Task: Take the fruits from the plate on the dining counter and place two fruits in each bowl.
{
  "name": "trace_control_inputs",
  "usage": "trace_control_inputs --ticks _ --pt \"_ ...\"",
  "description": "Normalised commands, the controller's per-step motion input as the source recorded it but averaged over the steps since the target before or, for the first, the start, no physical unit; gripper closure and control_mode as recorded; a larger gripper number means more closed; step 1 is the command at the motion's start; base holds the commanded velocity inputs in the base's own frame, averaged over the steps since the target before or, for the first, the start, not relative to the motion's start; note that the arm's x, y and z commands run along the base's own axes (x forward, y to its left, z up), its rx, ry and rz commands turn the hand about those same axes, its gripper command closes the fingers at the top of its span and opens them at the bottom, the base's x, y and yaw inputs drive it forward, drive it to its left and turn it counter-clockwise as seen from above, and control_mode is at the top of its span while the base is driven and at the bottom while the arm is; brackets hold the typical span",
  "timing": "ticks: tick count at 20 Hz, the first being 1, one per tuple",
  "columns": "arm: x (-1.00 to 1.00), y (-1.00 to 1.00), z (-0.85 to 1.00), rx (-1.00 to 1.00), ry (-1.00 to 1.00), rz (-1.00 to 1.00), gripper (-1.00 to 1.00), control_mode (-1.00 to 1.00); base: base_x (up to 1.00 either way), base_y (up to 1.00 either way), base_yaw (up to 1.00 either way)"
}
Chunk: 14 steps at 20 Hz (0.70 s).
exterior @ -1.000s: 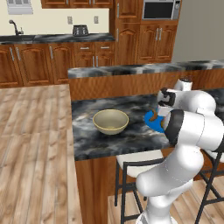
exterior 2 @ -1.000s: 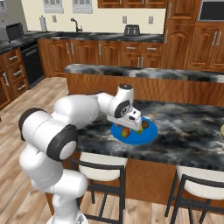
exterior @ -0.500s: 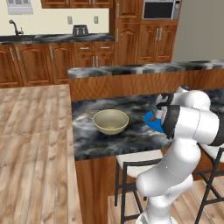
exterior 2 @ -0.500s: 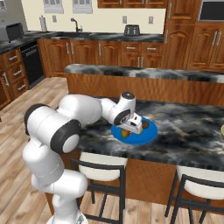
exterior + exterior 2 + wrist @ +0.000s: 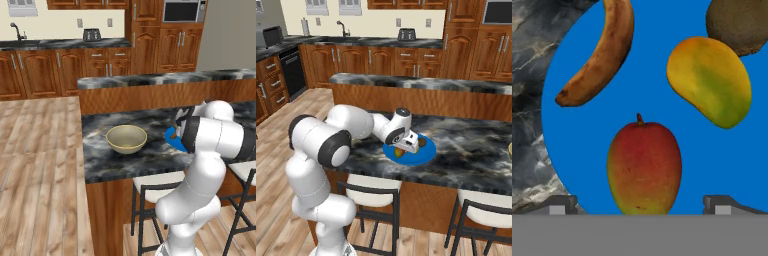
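- Hand view: all four fruits lie on the blue plate [image 5: 662, 90], none moved out, so no part of the task is done as far as the frames show.
- Tool [image 5: 640, 204] hangs just over the plate, fingers wide apart, nothing between them yet.
- Red-green mango [image 5: 644, 167] lies directly ahead of the tool, centred between the two tips; likely the first pick.
- Brown banana [image 5: 604, 52] lies beyond it and left; yellow-green mango [image 5: 709, 80] beyond and right; brown kiwi [image 5: 739, 22] farthest right, cut by the frame edge.
- Left base view: one bowl [image 5: 126, 138] on the worktop [image 5: 115, 162], well apart from the tool, empty.
- Second bowl: cannot tell.
- Left: four picks, two per bowl.
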Motion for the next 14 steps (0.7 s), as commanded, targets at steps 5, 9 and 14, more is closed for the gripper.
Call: trace_control_inputs --ticks 5,9,14 --pt "0.00 0.00 -0.14 0.00 0.00 0.03 -1.00 -1.00 0.00 0.00 0.00" --pt "0.00 0.00 -0.22 0.00 0.00 0.03 -1.00 -1.00 0.00 0.00 0.00" --pt "0.00 0.00 -0.20 0.00 0.00 0.01 -1.00 -1.00 0.00 0.00 0.00"
